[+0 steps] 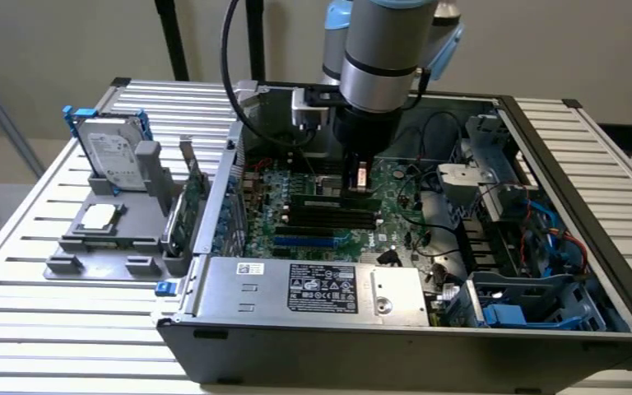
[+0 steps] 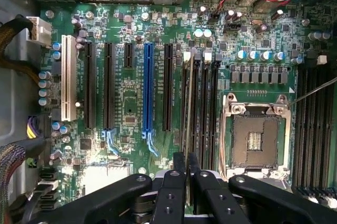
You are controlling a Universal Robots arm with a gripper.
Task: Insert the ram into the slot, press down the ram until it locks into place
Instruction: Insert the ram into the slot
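The ram (image 2: 187, 103) is a thin green stick seen edge-on. It is held upright above the black memory slots (image 2: 203, 108), beside the CPU socket. My gripper (image 2: 187, 174) is at one end of the stick, and the two black fingers (image 2: 176, 182) sit tight against its sides. In the exterior view the gripper (image 1: 358, 183) reaches straight down into the open computer case. Its tips are at the end of the ram (image 1: 318, 201), above the row of slots (image 1: 332, 217).
A blue expansion slot (image 2: 148, 87) and a white slot (image 2: 66, 77) lie beside the memory slots, and the open CPU socket (image 2: 256, 135) is on the other side. Outside the case, a grey fixture (image 1: 108, 239) holds a green expansion card (image 1: 192, 202) and a hard drive (image 1: 113, 156). The power supply (image 1: 305, 286) and drive cages with cables (image 1: 513, 247) crowd the case.
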